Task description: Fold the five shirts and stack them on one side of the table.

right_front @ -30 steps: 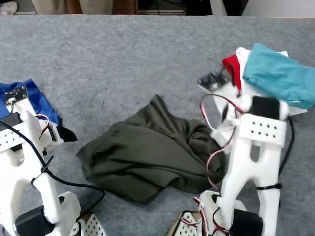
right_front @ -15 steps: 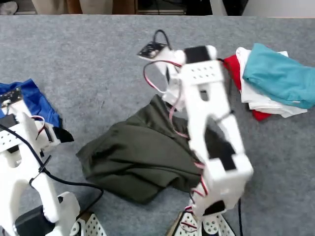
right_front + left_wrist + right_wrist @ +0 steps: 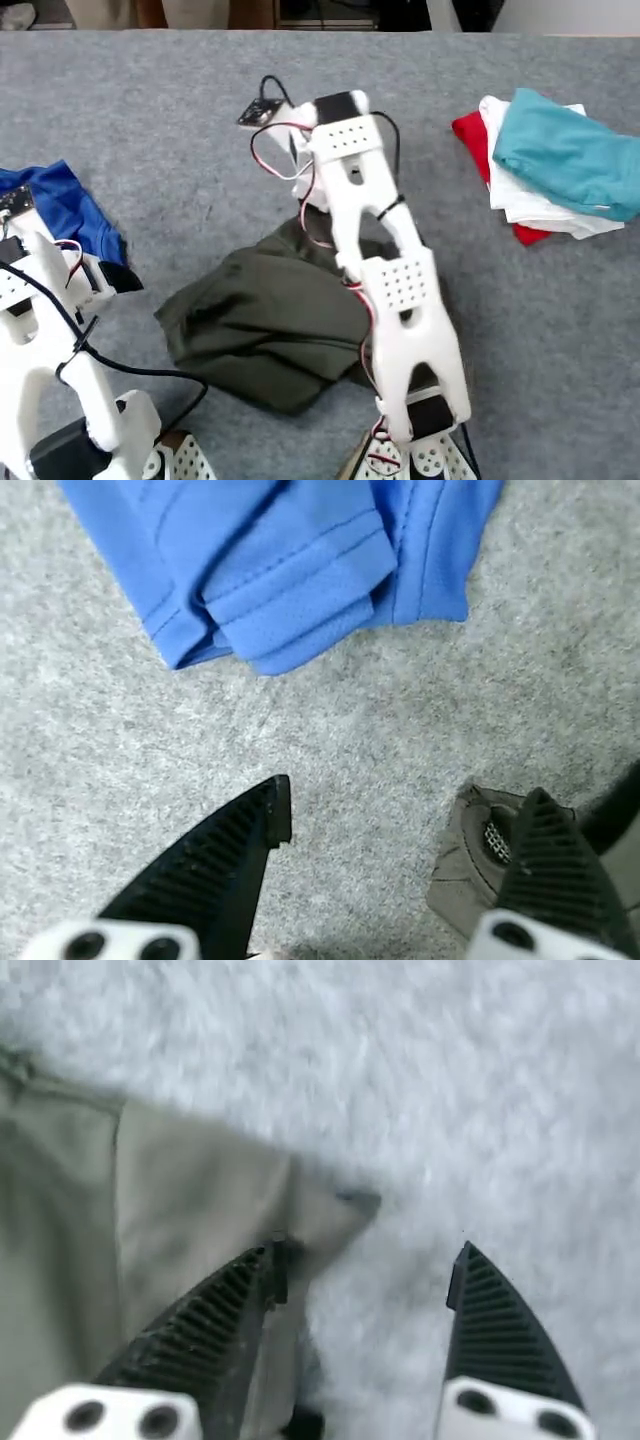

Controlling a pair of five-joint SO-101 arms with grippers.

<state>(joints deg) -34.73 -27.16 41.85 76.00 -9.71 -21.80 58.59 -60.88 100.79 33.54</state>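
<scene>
At the far edge of the crumpled olive shirt (image 3: 270, 320), the right gripper (image 3: 368, 1260) hangs with jaws spread, one finger over a fabric corner, apparently placed to pinch it for spreading flat. The left gripper (image 3: 408, 798), likewise released and empty, hovers beside the blue shirt (image 3: 290, 560). The stack of folded shirts (image 3: 560, 160) sits on the right side of the table (image 3: 180, 110).
</scene>
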